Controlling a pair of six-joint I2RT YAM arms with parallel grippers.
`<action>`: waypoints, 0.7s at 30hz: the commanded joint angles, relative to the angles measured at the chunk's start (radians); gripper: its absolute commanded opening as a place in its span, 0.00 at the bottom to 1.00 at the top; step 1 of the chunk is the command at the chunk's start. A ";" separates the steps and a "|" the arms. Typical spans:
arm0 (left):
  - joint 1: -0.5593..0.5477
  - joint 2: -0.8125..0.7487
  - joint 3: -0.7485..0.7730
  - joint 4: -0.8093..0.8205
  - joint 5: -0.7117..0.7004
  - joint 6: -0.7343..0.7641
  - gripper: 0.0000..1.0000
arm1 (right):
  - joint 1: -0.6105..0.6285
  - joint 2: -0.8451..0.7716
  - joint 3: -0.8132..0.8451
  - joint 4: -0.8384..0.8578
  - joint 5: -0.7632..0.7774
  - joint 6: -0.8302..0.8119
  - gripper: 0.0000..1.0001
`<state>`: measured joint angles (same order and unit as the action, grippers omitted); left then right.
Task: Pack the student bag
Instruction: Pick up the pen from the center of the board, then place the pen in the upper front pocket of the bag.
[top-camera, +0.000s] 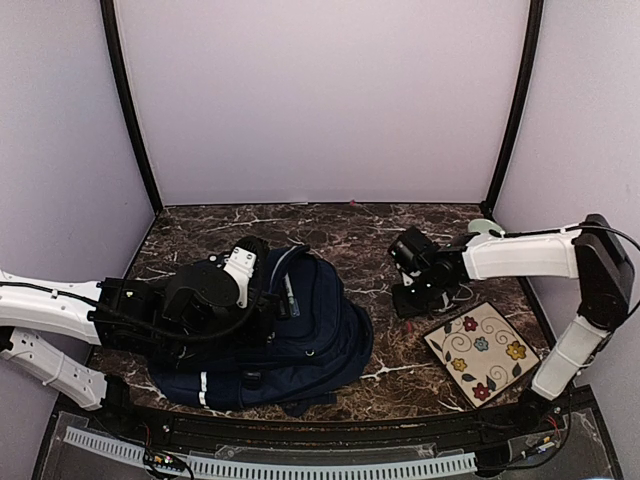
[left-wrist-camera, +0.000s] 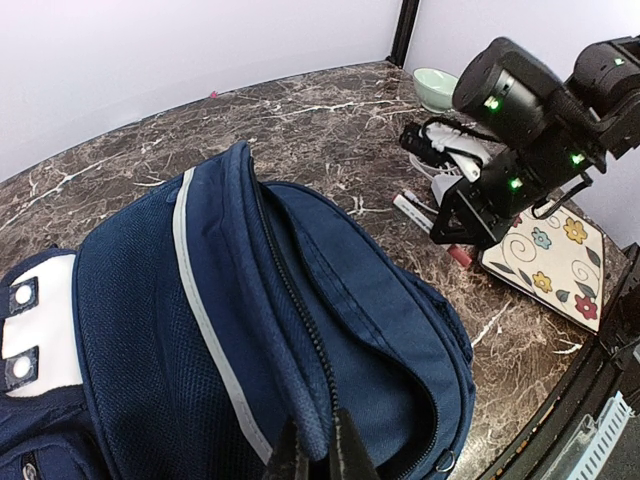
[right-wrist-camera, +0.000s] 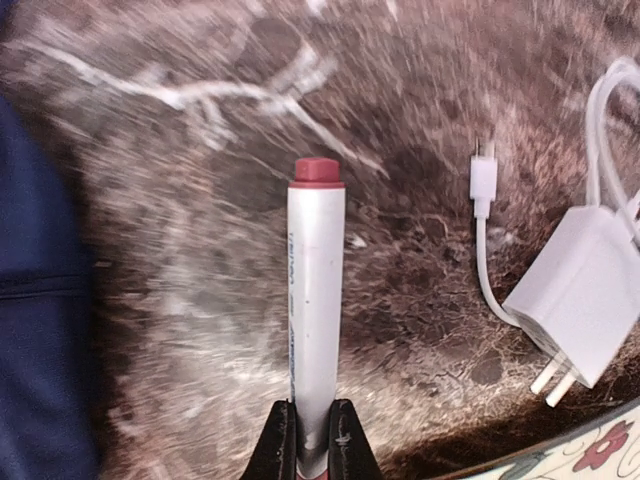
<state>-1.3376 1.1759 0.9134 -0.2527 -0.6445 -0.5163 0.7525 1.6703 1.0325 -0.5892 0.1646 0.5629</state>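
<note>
1. While the overhead camera gives the whole layout, it hides both grips. The student bag (top-camera: 300, 340) lies on the left half of the dark marbled table (top-camera: 330, 225). The left arm lies across the bag, and the right arm reaches in from the right, apart from it.
2. Only the left wrist view shows the left gripper (left-wrist-camera: 315, 455). Its fingers are pinched together on the fabric edge at the bag's top, right beside the line of zip teeth (left-wrist-camera: 300, 320).
3. That same view adds a pale patch (left-wrist-camera: 35, 320) with two round snaps at the bag's left side. It also shows a pale green bowl (left-wrist-camera: 436, 86) at the far right of the table, which from above is half hidden behind the right arm.
4. The right wrist view shows the right gripper (right-wrist-camera: 311, 440) clamped on a marker (right-wrist-camera: 315, 300). The marker has a white barrel, and its small red end plug points away from the fingers. Whether it is lifted off the table cannot be told.
5. To the marker's right in that view lies a white charger (right-wrist-camera: 580, 290) with two metal prongs. Its cable (right-wrist-camera: 483, 235) ends in a small plug that lies apart from the marker. The bag's navy edge fills the left margin.
6. From above, a flowered square (top-camera: 482, 352) lies near the right arm's base. It is cream, with dark curls and red, yellow and blue blooms. One corner of it shows at the bottom right of the right wrist view.
7. Blue print runs down the marker's barrel, too blurred to read.
</note>
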 joint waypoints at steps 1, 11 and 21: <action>0.025 -0.028 -0.017 -0.025 -0.083 0.004 0.00 | -0.004 -0.141 0.021 0.069 -0.061 0.030 0.00; 0.025 -0.018 -0.007 0.002 -0.093 0.025 0.00 | 0.120 -0.119 -0.067 0.843 -0.621 0.458 0.00; 0.025 -0.036 -0.020 0.007 -0.090 0.026 0.00 | 0.236 0.162 0.238 0.739 -0.668 0.402 0.00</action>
<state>-1.3376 1.1755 0.9134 -0.2504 -0.6487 -0.5068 0.9703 1.7912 1.1942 0.1070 -0.4538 0.9520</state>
